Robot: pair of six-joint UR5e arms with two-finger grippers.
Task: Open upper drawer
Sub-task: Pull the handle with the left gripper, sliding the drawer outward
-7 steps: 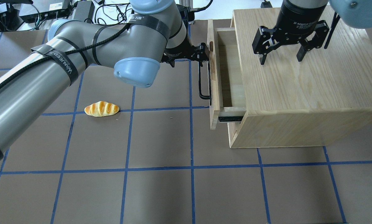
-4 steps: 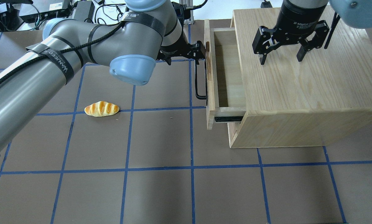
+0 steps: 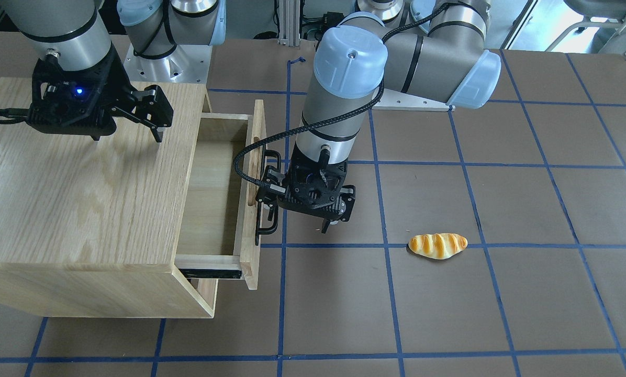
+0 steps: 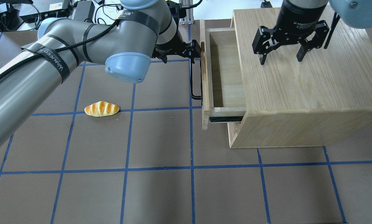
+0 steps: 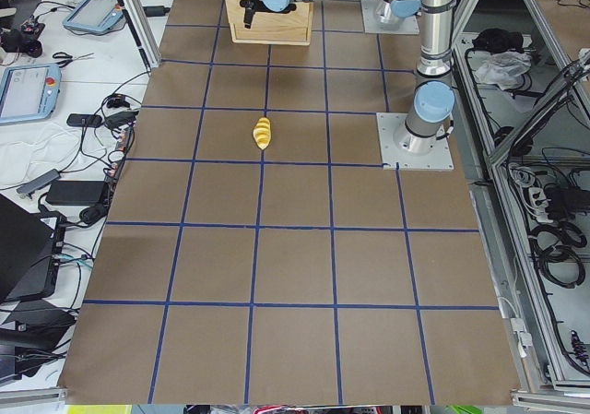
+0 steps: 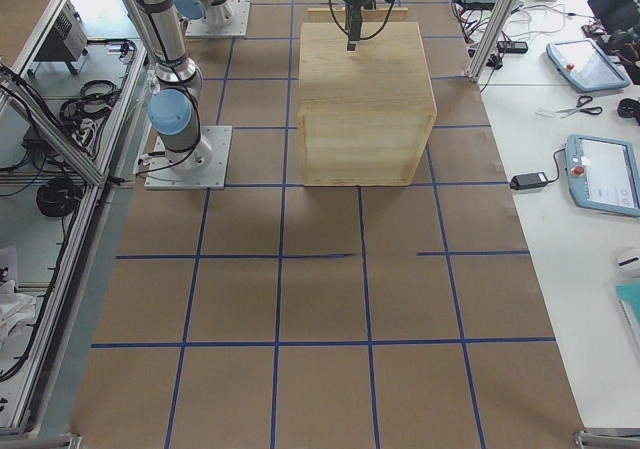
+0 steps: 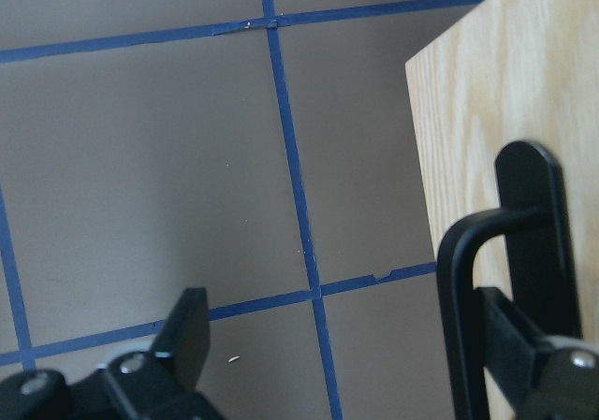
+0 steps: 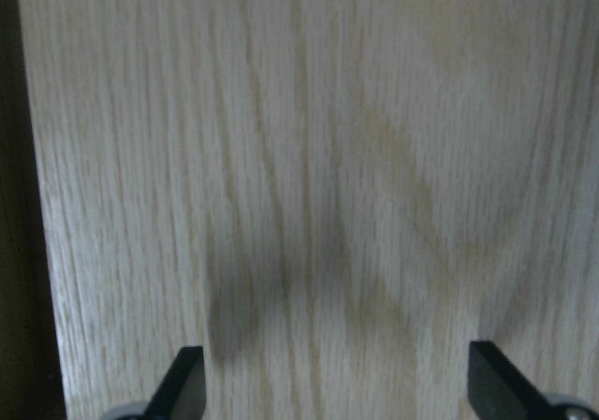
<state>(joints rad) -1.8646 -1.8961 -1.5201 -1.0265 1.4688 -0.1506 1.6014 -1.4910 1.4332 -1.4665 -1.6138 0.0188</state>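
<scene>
Since my left end effector (image 7: 344, 317) is open, one finger hooked behind the handle (image 7: 456, 326), I pull the upper drawer (image 4: 228, 74) straight out.

Light-oak upper drawer (image 4: 228, 71), black handle (image 4: 191, 82); brown table (image 4: 158, 196), blue grid (image 4: 158, 170); golden striped bread (image 4: 101, 109).

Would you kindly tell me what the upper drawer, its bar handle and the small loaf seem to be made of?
The upper drawer looks like pale wood, matte, with visible grain. Its bar handle seems black metal, smooth and thin, though plastic cannot be ruled out. The small loaf is probably glossy toy plastic or foam: shiny, with even orange stripes.
</scene>
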